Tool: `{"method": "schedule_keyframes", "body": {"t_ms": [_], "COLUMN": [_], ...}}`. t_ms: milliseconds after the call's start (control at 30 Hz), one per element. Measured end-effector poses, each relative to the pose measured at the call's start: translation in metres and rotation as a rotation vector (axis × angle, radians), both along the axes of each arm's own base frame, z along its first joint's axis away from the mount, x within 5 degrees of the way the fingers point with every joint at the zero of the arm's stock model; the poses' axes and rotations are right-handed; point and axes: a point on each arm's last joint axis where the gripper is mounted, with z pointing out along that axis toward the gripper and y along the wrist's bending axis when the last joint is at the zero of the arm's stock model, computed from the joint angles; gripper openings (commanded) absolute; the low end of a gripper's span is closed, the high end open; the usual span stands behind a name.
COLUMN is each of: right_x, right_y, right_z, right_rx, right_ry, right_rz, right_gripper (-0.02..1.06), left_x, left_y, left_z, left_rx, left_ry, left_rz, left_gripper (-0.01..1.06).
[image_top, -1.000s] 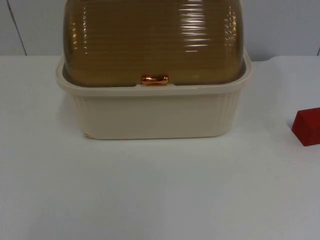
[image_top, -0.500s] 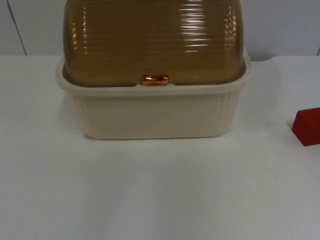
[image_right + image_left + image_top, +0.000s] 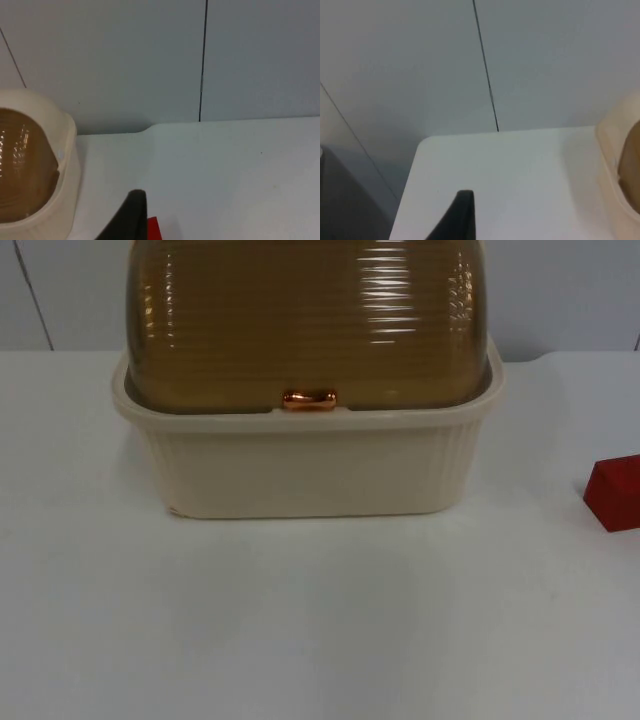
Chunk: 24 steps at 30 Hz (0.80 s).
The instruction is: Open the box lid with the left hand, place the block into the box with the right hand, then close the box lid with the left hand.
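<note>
Top view: box lid down, block apart on the bench; I cannot tell either arm's jaws.

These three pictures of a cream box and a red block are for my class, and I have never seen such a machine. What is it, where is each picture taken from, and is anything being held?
It is a robot with two arms, each ending in a two-finger gripper, working at a white table.

The top view looks down from a fixed camera. It shows a cream ribbed plastic box with a brown see-through domed lid, shut, with a copper-coloured handle. A red block lies on the table to the box's right, apart from it.

The other two pictures come from cameras on the wrists. Each shows one black fingertip: the left beside the box, the right near the block. The pictures show nothing held.
</note>
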Motion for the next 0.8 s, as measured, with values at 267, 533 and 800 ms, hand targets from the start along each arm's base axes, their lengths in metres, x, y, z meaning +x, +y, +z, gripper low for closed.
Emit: {"method": "schedule_keyframes", "body": {"t_ms": [267,533,800], "right_x": [0.001,0.002,0.003], "right_y": [0.000,0.000,-0.001], "right_z": [0.001,0.003,0.005], "right_rx": [-0.007,-0.018,-0.041], "right_ry": [-0.010,-0.039,-0.057], "right_rz": [0.003,0.007,-0.001], "right_gripper": [1.05,1.05,1.05], "left_x": [0.031,0.083,0.087], "left_y": [-0.004,-0.038,-0.121], "left_z": [-0.019,-0.065,-0.154], "left_rx": [0.080,0.217,0.710], "left_ry": [0.159,0.349,0.408], "left_rz": [-0.071,-0.359,-0.785], "left_gripper": [1.04,1.04,1.04]}}
